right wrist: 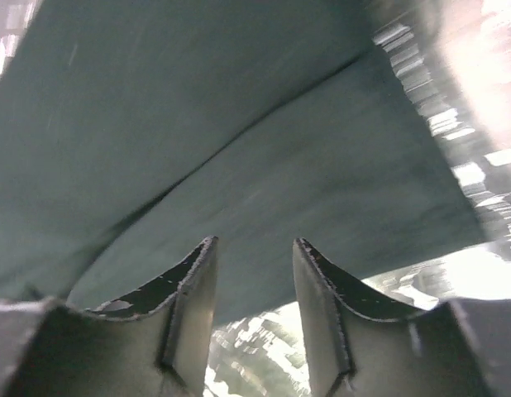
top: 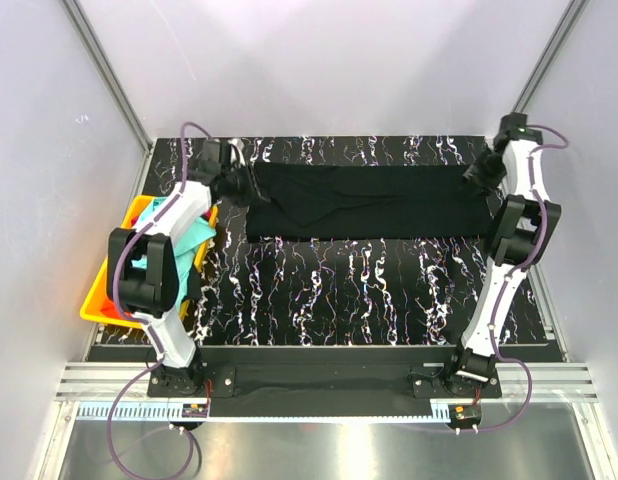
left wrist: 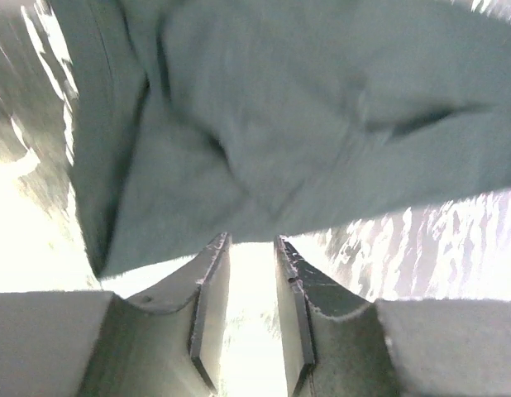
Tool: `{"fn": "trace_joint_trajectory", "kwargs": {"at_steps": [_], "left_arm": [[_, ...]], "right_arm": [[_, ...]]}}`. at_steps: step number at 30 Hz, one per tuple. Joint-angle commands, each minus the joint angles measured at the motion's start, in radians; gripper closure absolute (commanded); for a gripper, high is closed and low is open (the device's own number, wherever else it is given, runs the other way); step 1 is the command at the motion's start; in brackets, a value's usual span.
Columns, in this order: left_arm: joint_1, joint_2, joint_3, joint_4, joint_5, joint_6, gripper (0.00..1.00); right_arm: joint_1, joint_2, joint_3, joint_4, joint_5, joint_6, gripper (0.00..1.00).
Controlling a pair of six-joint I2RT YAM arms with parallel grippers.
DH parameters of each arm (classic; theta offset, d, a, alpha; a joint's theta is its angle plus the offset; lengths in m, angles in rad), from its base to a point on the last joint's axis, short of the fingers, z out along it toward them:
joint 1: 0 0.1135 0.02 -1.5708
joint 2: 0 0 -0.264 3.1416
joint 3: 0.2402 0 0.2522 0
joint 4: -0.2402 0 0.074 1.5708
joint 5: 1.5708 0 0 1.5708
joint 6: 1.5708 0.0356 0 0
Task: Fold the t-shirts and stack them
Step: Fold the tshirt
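Here's the large black cotton t-shirt [top: 369, 205], lying on the far half of the black, white-veined marble-look table [top: 339, 290]. It is folded into a long flat band that runs left to right, with some creases and a bunched fold towards its left end.

The left gripper [top: 237, 187] sits right at that left end. From its wrist camera, the two fingers [left wrist: 207, 306] stand apart with only bright tabletop in the gap. The shirt's edge lies just beyond the tips, so nothing is pinched.

Over to the other side, where the right gripper [top: 477, 175] is at the shirt's right end, near the far right corner of the table. Its wrist camera shows the jaws spread as well, hovering over the cloth, which looks grey-green in this view. A long seam or fold line runs diagonally ahead of the fingertips. I see no fabric clamped between these fingers [right wrist: 317, 314] either.

At the table's left edge, beside the left arm, sits a yellow rectangular plastic bin [top: 99, 305]. A turquoise cloth t-shirt [top: 199, 236] is heaped inside it and spills over the rim on the table side. The left arm partly hides the rest of what's in there.
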Motion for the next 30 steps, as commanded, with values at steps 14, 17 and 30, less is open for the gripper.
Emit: {"fn": "trace_joint_trajectory", "kwargs": {"at_steps": [14,17,30], "left_arm": [[-0.004,0.185,-0.098,0.080,-0.028,0.035,0.73],[0.006,0.207,-0.098,0.010,-0.054,0.057,0.74],[0.014,0.068,-0.080,-0.054,-0.023,0.164,0.73]], "right_arm": [[0.048,-0.102,-0.395,0.175,-0.007,-0.046,0.70],[0.044,-0.092,-0.409,0.174,0.058,-0.052,0.71],[0.048,-0.176,-0.441,0.145,0.079,-0.041,0.64]]}}
